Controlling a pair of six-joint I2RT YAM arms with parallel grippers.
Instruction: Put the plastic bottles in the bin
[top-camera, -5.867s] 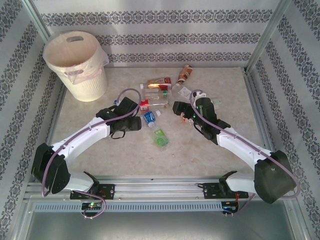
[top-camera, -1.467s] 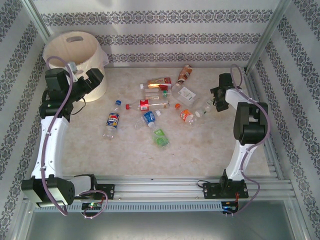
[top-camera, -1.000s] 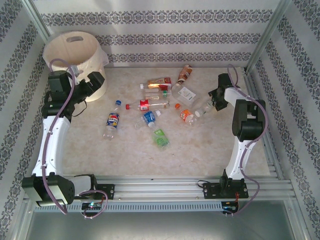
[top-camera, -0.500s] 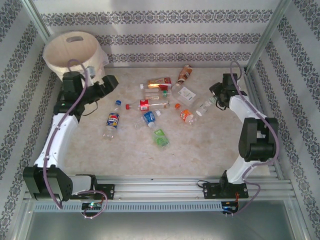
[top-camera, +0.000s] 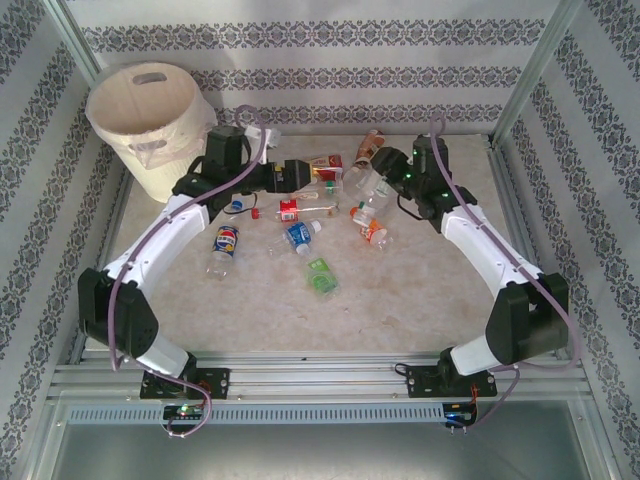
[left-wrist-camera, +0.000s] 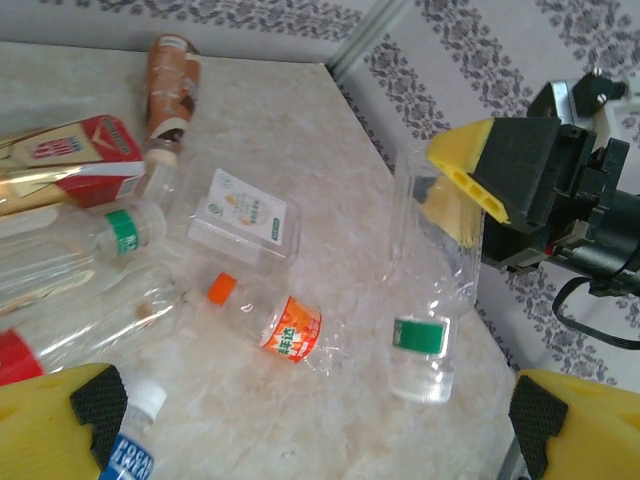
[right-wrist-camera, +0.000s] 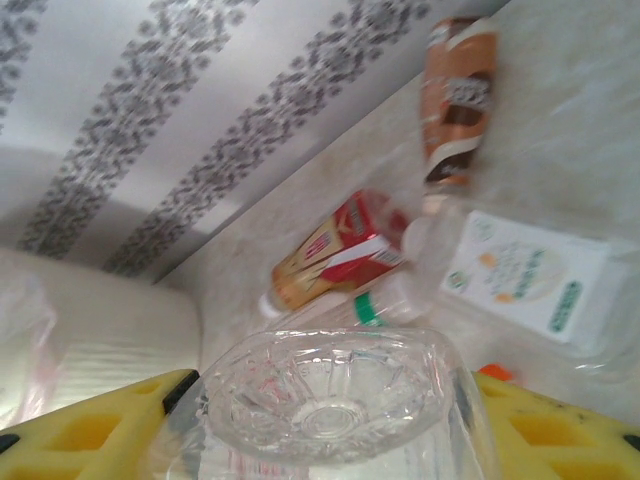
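Right gripper (right-wrist-camera: 320, 412) clamped on a clear bottle (left-wrist-camera: 428, 255); left gripper (top-camera: 300, 172) spread wide, holding nothing.
Nearest the bases, a green bottle (top-camera: 320, 275) lies mid-table, with a blue-labelled bottle (top-camera: 225, 243) at its nine o'clock and an orange-labelled bottle (top-camera: 372, 228) at its two o'clock. Farther back, a red-labelled bottle (top-camera: 290, 209) lies at six o'clock of the left gripper. The right gripper, at its three o'clock, holds the clear bottle cap-down. The bin (top-camera: 150, 150) stands farthest, at eleven o'clock.

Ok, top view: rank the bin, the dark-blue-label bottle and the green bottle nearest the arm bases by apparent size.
1. bin, by far the largest
2. dark-blue-label bottle
3. green bottle, somewhat shorter, apparently crushed
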